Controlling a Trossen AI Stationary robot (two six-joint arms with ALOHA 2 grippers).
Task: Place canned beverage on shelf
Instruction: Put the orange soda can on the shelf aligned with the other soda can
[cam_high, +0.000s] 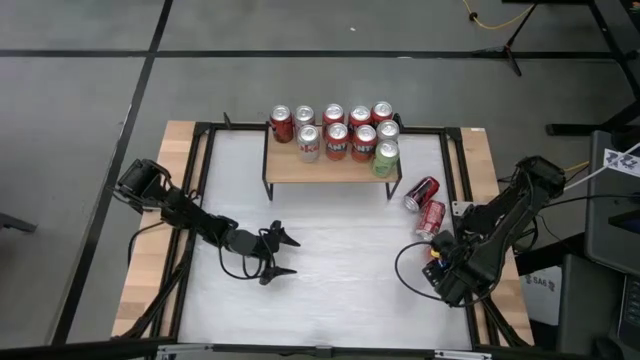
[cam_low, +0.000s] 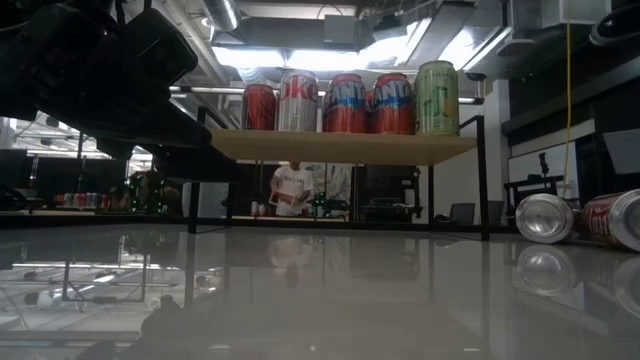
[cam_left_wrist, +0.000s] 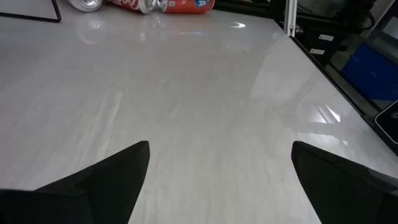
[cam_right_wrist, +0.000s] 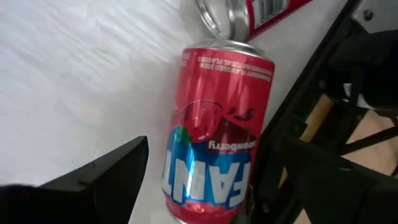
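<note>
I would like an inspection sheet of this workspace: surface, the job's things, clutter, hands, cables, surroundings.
Surface: white table, glossy, bare in the middle.
Job's things: shelf at the far side carries ten upright cans in two rows; three red cans lie on their sides on the table right of the shelf.
Clutter: nothing seen.
Hands: left hand open and empty over the table; right hand open near the lying cans, the Fanta can just ahead of it, not gripped.
Cables: black cables loop beside both arms.
Surroundings: grey floor; a person stands far behind the shelf.
</note>
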